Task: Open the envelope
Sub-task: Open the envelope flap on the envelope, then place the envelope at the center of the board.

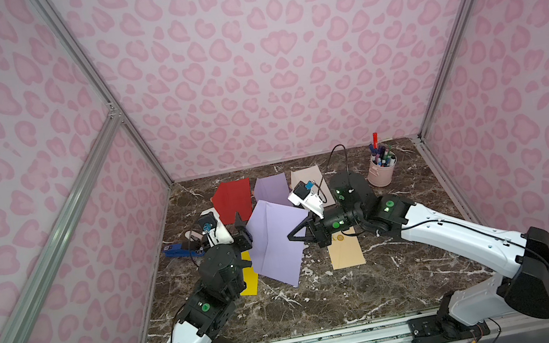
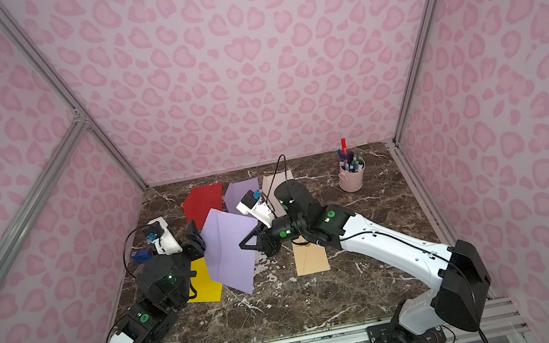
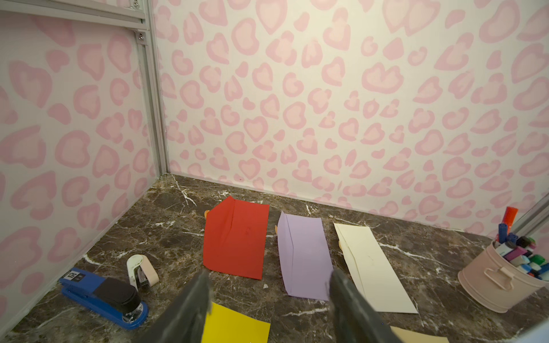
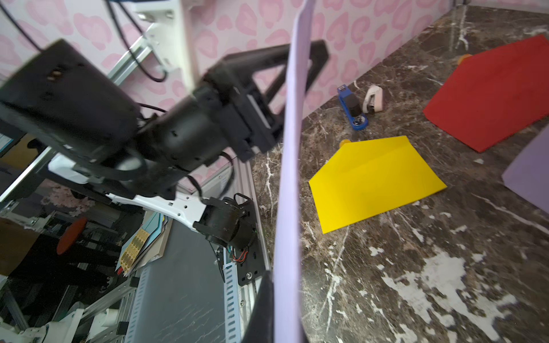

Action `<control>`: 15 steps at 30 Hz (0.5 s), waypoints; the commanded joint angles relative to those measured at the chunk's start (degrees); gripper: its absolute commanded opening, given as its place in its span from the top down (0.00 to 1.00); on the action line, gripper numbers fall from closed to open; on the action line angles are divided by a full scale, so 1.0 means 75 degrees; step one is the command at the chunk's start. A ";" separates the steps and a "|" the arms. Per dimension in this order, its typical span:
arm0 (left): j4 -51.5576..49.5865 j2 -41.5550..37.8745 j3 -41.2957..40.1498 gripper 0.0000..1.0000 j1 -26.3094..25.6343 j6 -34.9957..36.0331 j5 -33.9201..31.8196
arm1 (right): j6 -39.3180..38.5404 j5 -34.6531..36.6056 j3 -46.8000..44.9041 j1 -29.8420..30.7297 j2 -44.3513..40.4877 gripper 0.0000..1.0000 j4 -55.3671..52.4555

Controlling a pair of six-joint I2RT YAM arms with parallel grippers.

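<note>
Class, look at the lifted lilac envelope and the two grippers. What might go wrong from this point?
1. The right gripper pinches the lilac envelope at one edge only, up in the air. A tug may pull it free or tear it.
2. The left gripper is open with nothing between its fingers in the left wrist view. Closing now would likely miss the paper.
3. The yellow envelope lies just below, so a lowered arm might shove it.
</note>
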 commanded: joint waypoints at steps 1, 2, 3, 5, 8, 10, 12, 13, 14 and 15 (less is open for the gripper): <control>-0.0528 -0.0368 0.0164 0.34 0.0001 -0.0116 -0.0227 | -0.0253 -0.0106 -0.0103 -0.0286 0.0172 1.00 -0.0199; -0.0540 -0.0483 0.0165 0.34 -0.0008 -0.0113 -0.0206 | -0.0338 -0.0260 -0.0152 -0.0373 0.0272 1.00 -0.0194; -0.0553 -0.0612 0.0145 0.33 0.0002 -0.0104 -0.0192 | -0.0408 -0.0402 -0.0223 -0.0459 0.0400 1.00 -0.0160; -0.0577 -0.0779 0.0120 0.33 -0.0005 -0.0110 -0.0169 | -0.0562 -0.0590 -0.0319 -0.0575 0.0759 1.00 -0.0130; -0.0623 -0.0871 0.0040 0.32 -0.0006 -0.0127 -0.0194 | -0.0768 -0.0969 -0.0255 -0.0691 0.1557 1.00 -0.0245; -0.0623 -0.0871 -0.0030 0.32 -0.0003 -0.0139 -0.0213 | -0.0841 -0.1115 -0.0172 -0.0694 0.1999 1.00 -0.0217; -0.0595 -0.0865 -0.0108 0.31 -0.0003 -0.0148 -0.0218 | -0.0898 -0.1195 -0.0064 -0.0736 0.2420 1.00 -0.0235; -0.0577 -0.0878 -0.0147 0.31 0.0000 -0.0145 -0.0241 | -0.0932 -0.1226 -0.0002 -0.0786 0.2639 1.00 -0.0272; -0.0548 -0.0895 -0.0190 0.31 0.0002 -0.0144 -0.0238 | -0.0943 -0.1287 0.0038 -0.0850 0.2835 1.00 -0.0274; -0.0517 -0.0906 -0.0223 0.31 -0.0002 -0.0131 -0.0240 | -0.0980 -0.1334 0.0086 -0.0896 0.3008 1.00 -0.0272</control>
